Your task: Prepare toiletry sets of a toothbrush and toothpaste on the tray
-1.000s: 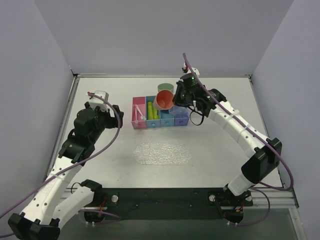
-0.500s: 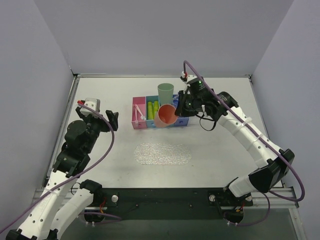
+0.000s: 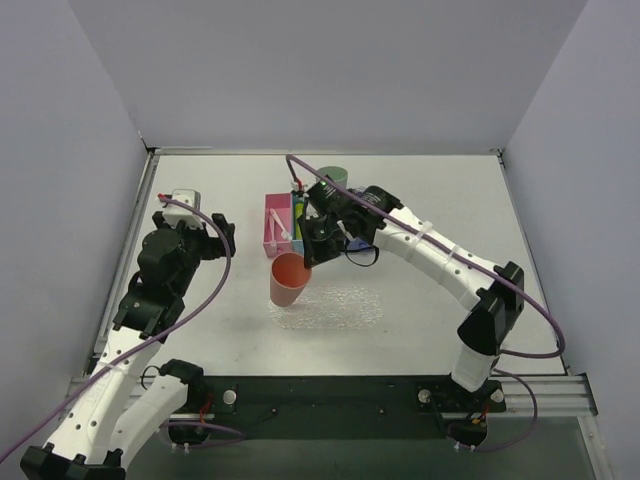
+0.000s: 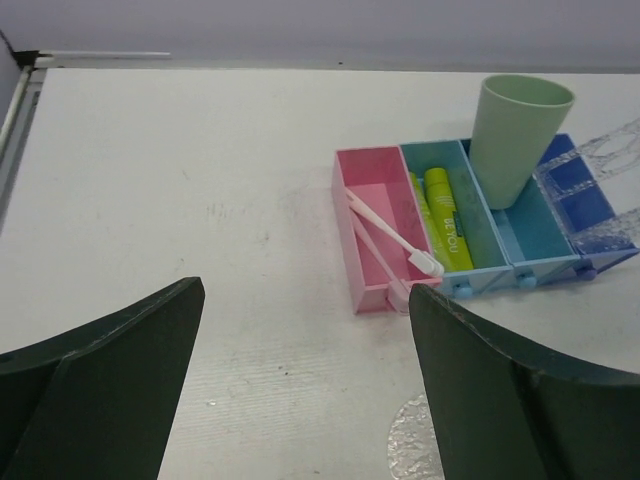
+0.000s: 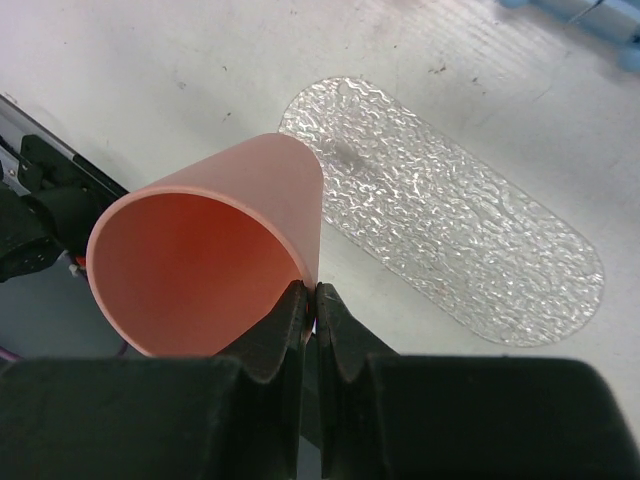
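My right gripper (image 3: 306,262) (image 5: 312,300) is shut on the rim of an orange-pink cup (image 3: 290,281) (image 5: 215,255) and holds it tilted above the left end of the clear bumpy tray (image 3: 335,308) (image 5: 450,235). Pink toothbrushes (image 4: 393,235) (image 3: 279,229) lie in the pink bin (image 4: 365,230). Yellow-green toothpaste tubes (image 4: 448,215) lie in the bin beside it, half hidden by my right arm in the top view. My left gripper (image 4: 300,400) (image 3: 215,232) is open and empty, left of the bins.
A green cup (image 4: 515,135) (image 3: 334,175) stands at the row of pink and blue bins (image 4: 545,225), behind my right arm in the top view. The table's front edge and black rail (image 3: 330,392) lie near the tray.
My right arm has swung left and toward the front, carrying the orange-pink cup from over the bins to the tray's left end. My left arm shifted slightly.
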{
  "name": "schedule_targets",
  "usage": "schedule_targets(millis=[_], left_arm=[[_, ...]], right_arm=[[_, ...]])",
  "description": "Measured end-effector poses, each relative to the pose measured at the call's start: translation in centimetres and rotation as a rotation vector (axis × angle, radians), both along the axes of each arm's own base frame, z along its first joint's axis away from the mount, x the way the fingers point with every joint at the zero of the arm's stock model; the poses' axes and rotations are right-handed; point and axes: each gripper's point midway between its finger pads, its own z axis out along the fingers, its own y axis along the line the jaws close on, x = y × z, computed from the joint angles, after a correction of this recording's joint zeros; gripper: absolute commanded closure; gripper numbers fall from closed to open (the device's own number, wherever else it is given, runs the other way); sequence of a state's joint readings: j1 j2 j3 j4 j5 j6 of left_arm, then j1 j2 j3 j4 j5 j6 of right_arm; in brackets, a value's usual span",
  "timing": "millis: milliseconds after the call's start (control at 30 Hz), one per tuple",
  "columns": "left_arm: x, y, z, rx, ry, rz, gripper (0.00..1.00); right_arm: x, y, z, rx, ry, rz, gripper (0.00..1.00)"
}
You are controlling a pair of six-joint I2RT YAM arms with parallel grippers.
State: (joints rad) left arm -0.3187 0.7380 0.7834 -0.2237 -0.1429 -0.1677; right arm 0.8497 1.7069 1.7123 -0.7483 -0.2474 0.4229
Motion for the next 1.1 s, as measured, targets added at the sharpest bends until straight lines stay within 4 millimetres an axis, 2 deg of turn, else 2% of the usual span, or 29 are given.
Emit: schedule_targets(millis=[167, 367, 700, 1100], left_arm=[[0.2, 2.5, -0.6, 0.033, 0.021, 0.132, 0.05], [0.2, 3.7, -1.0, 0.05, 0.033, 0.192, 0.05], [0.1, 4.0, -1.1, 0.055, 0.038, 0.206, 0.04], [0.1, 4.1, -1.1, 0.057, 0.04, 0.213, 0.04]], right_arm=[[-0.4, 2.1, -2.5, -0.05, 0.06, 0.02, 1.0], [-0.3, 3.6, -2.9, -0.071, 0.063, 0.016, 1.0], [-0.1, 3.6, -5.4, -0.173, 0.057, -0.012, 1.0], [0.6, 3.4, -7.0, -0.224, 0.05, -0.047, 1.0]])
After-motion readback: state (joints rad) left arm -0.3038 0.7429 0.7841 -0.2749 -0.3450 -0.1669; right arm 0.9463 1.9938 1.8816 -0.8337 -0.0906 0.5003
